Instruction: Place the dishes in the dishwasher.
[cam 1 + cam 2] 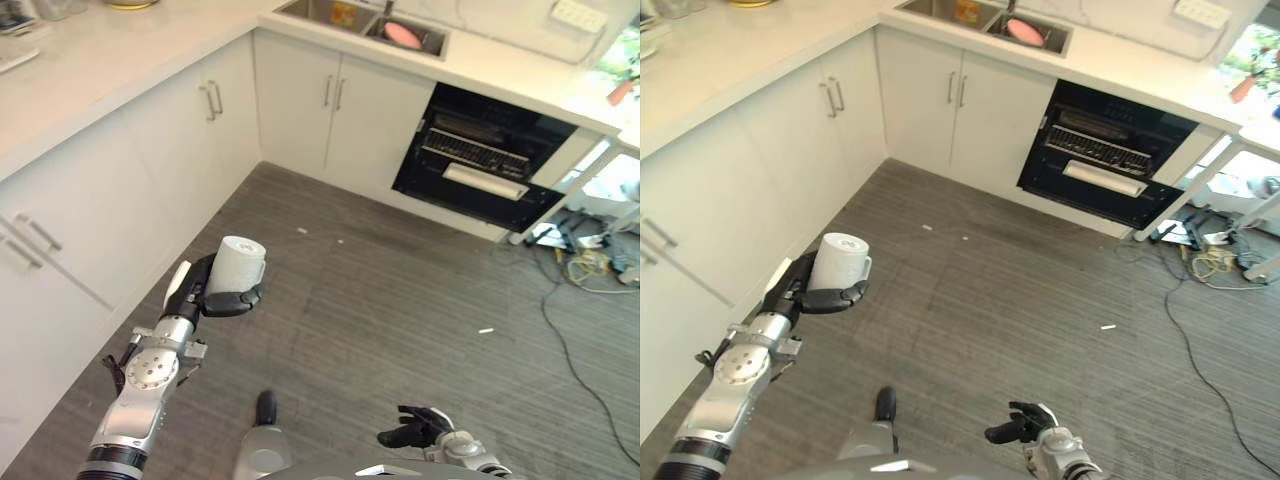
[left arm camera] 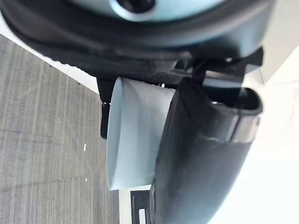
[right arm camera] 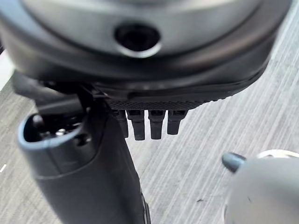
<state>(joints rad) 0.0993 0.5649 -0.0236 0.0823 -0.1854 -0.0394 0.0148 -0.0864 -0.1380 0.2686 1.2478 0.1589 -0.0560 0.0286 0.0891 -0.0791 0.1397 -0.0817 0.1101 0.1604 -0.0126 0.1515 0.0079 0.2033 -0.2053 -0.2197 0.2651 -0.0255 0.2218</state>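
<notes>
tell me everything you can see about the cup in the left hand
The cup is a plain white cylinder, matte and ceramic-looking, with a small handle on its side in the right eye view. It is held upside down, slightly tilted, above the grey floor near the white cabinets. The left hand wraps its dark fingers around the lower body. Nothing else touches it. Whether it holds anything cannot be seen.

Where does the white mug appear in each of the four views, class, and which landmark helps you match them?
Left eye view: white mug lower left, in the left hand.
Right eye view: lower left.
Left wrist view: centre, under curled fingers.
Right wrist view: not in it.
Shared landmark: open dishwasher.
</notes>
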